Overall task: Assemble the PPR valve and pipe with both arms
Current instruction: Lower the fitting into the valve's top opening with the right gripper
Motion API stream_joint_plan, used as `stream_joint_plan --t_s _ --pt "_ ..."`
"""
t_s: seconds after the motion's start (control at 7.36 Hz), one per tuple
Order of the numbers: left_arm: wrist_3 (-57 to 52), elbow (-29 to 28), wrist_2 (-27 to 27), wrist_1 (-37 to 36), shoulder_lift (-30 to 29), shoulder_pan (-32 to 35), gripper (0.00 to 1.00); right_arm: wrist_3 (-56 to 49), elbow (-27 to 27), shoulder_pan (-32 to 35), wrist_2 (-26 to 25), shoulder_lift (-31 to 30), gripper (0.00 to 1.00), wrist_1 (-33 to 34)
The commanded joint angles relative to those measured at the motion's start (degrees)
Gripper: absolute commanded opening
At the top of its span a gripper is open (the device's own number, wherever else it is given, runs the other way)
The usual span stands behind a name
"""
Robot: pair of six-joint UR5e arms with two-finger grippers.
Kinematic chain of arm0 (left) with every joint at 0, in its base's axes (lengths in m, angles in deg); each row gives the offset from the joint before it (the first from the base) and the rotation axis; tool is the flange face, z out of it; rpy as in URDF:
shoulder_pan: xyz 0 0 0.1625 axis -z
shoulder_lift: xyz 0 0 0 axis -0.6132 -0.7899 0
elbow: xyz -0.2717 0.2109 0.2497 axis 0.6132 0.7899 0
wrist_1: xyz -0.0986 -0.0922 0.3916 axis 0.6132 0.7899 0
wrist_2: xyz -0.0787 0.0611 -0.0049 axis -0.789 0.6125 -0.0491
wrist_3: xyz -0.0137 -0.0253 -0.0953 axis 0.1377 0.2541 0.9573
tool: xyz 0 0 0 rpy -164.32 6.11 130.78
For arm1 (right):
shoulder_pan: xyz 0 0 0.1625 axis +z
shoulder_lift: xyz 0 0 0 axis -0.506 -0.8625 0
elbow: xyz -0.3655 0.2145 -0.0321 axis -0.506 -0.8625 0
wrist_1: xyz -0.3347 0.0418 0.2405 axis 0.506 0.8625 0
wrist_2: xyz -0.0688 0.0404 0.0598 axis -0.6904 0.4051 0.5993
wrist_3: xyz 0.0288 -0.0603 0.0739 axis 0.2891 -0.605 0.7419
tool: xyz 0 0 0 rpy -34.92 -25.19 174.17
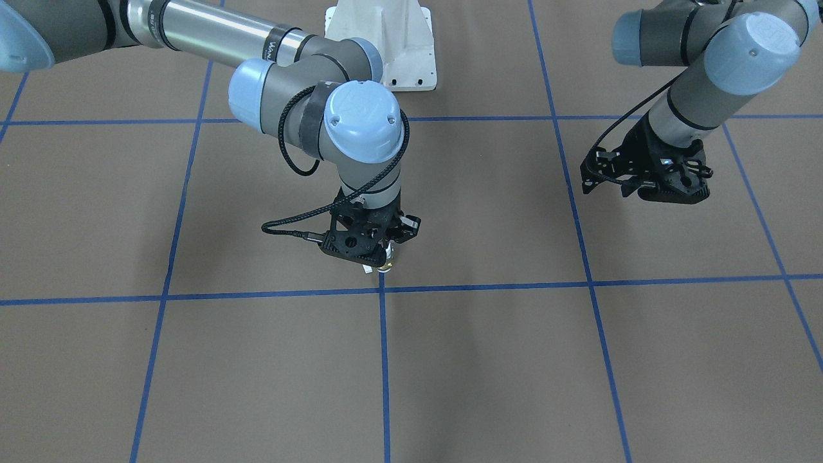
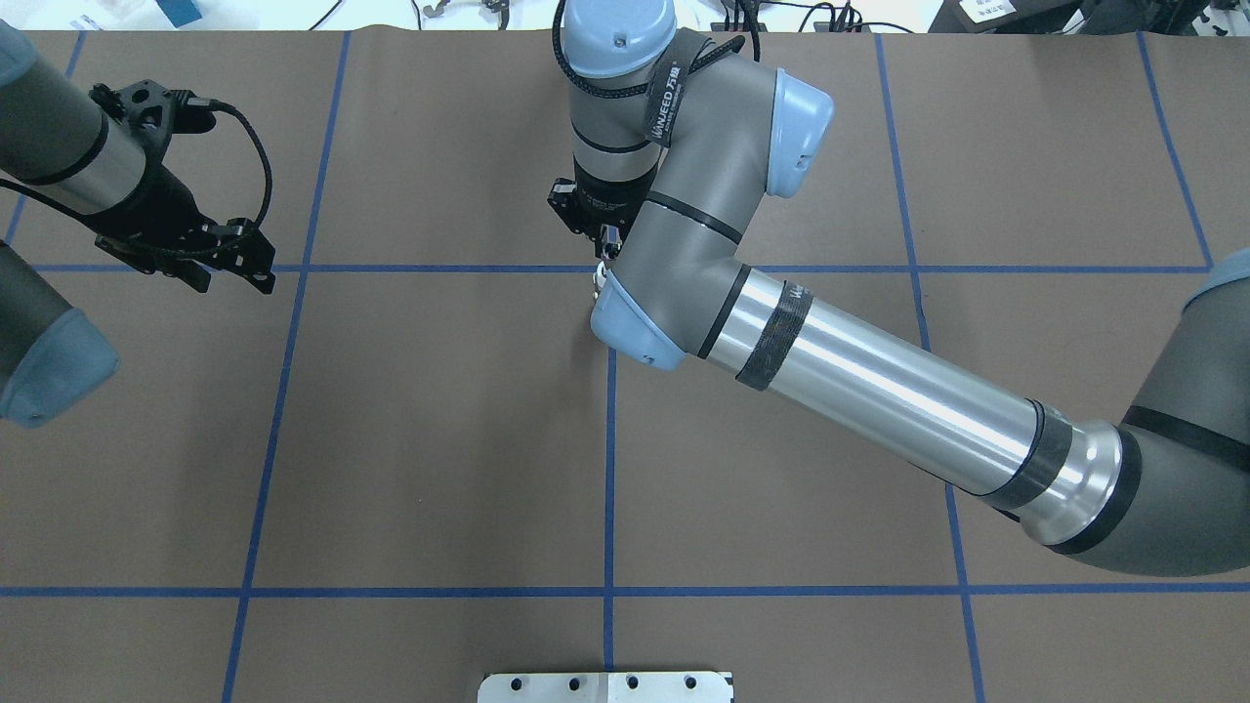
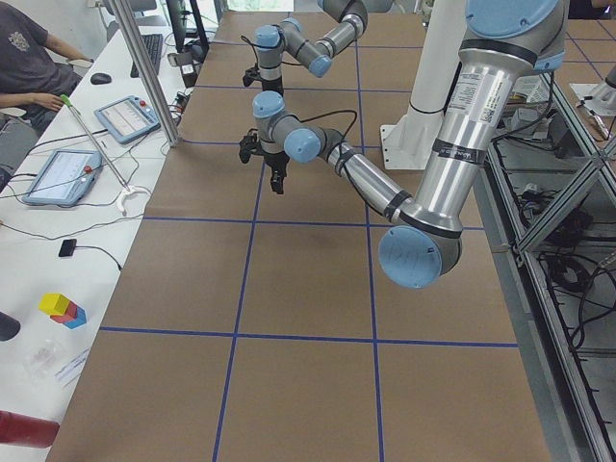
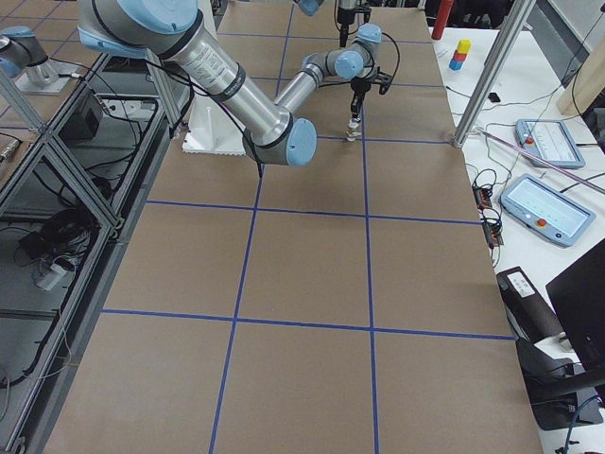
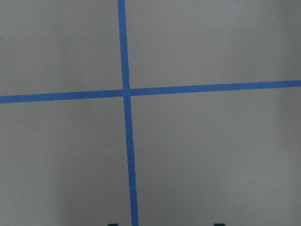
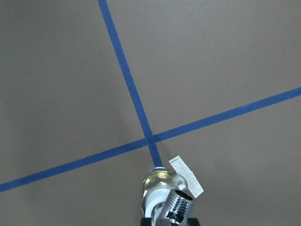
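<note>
My right gripper (image 1: 384, 258) points down over a crossing of blue tape lines, shut on the PPR valve (image 6: 157, 186). The valve shows brass, a white collar and a pale tab handle (image 6: 186, 175). The valve also peeks out under the gripper in the front view (image 1: 386, 263). A chrome threaded tube with a dark open end, the pipe (image 6: 180, 206), sits against the valve's collar; they look joined. The valve hangs well above the table. My left gripper (image 2: 229, 259) hovers far to the left, open and empty; its wrist view shows only bare table.
The table is brown paper with a grid of blue tape lines (image 1: 384, 360). The white base pedestal (image 1: 386, 38) stands at the robot's side. Tablets and small items lie on side benches beyond the table's edge (image 3: 67, 173).
</note>
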Motion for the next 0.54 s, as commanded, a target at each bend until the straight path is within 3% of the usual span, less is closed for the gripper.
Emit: stream_joint_plan --t_s 0.0,0.14,0.41 --pt "0.0 0.1 0.0 0.0 0.0 0.0 0.74 0.0 0.0 -0.1 0.0 0.0 0.24 -0.1" --pt "0.1 0.6 -0.1 -0.1 0.0 0.0 0.74 0.0 0.0 -0.1 0.0 0.0 0.38 -0.1" --pt "0.2 0.8 -0.1 -0.3 0.1 0.0 0.74 0.0 0.0 -0.2 0.0 -0.1 0.46 -0.1"
